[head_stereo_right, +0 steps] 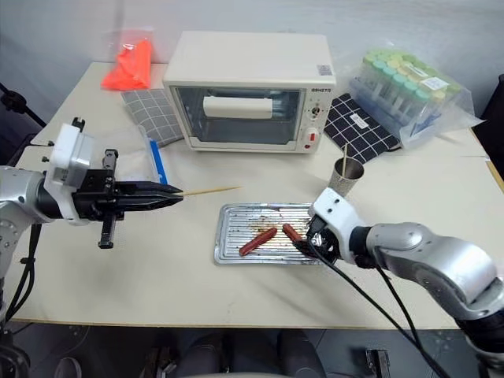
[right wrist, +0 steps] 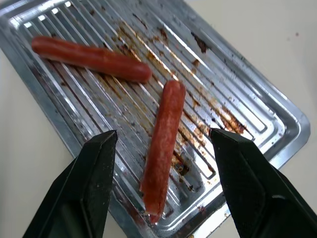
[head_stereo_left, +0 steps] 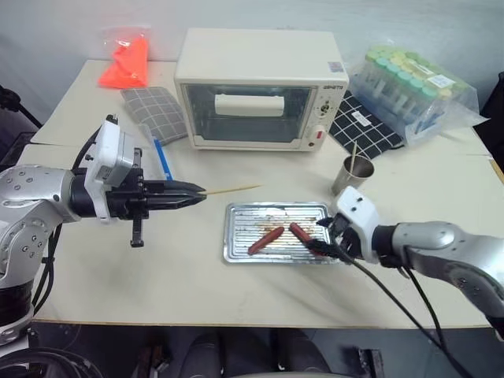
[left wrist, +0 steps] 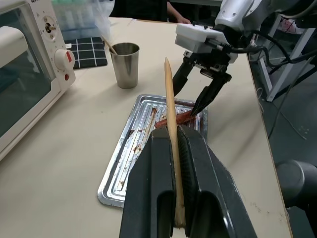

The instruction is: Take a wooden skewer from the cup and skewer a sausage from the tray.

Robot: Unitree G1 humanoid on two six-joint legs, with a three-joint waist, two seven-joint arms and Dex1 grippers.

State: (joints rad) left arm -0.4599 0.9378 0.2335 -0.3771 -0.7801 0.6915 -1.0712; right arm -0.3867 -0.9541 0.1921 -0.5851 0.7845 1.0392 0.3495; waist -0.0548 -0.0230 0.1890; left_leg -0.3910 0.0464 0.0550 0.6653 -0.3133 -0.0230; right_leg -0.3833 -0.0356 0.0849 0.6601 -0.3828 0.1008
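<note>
Your right gripper (right wrist: 161, 144) holds its fingers apart astride one sausage (right wrist: 162, 148) at the tray's (head_stereo_left: 236, 240) right end, near the table's (head_stereo_left: 118, 276) front edge. Your left gripper (head_stereo_left: 197, 193) clamps the wooden skewer (head_stereo_left: 232, 189) over open table left of the tray.

Pale tabletop (head_stereo_left: 118, 268): toaster oven (head_stereo_left: 260, 88) at 12 o'clock, tray (head_stereo_left: 236, 236) dead center, cup (head_stereo_left: 352, 175) at 2, gridded mats (head_stereo_left: 156, 112) flanking the oven.

Silver-grey arms, white wrist housings, black jaws, trailing black cables
</note>
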